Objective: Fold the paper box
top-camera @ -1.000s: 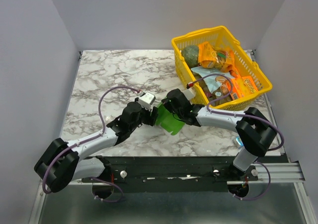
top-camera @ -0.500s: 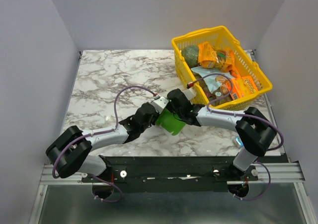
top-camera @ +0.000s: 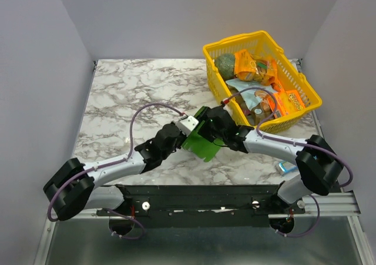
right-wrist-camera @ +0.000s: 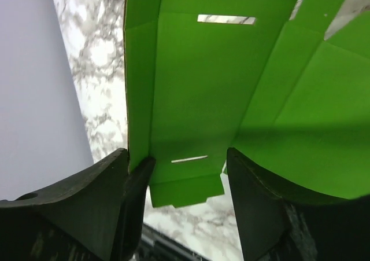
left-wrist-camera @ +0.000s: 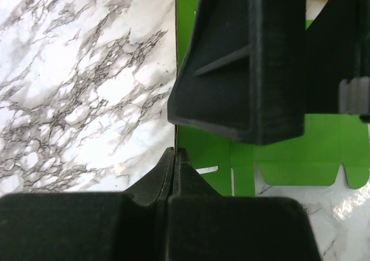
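The paper box [top-camera: 201, 147] is a bright green creased card with flaps and slots, held up off the marble between the two grippers at the table's front centre. My left gripper [top-camera: 187, 137] is shut on the card's thin left edge; in the left wrist view its jaws [left-wrist-camera: 174, 157] pinch that edge, with the rest of the paper box [left-wrist-camera: 277, 151] spreading to the right. My right gripper [top-camera: 207, 131] stands open over the card. In the right wrist view the paper box [right-wrist-camera: 202, 87] fills the gap between the spread fingers [right-wrist-camera: 260, 209], and its left fold lies against the left finger.
A yellow basket [top-camera: 262, 36] full of food packs stands at the back right, close behind the right arm. A small blue-and-white pack [top-camera: 288, 167] lies by the right arm's base. Grey walls close in the table on three sides.
My left gripper moved in and shut on the card's edge. The right gripper let go and opened, and its arm swung outward to the right. The card spread flatter.
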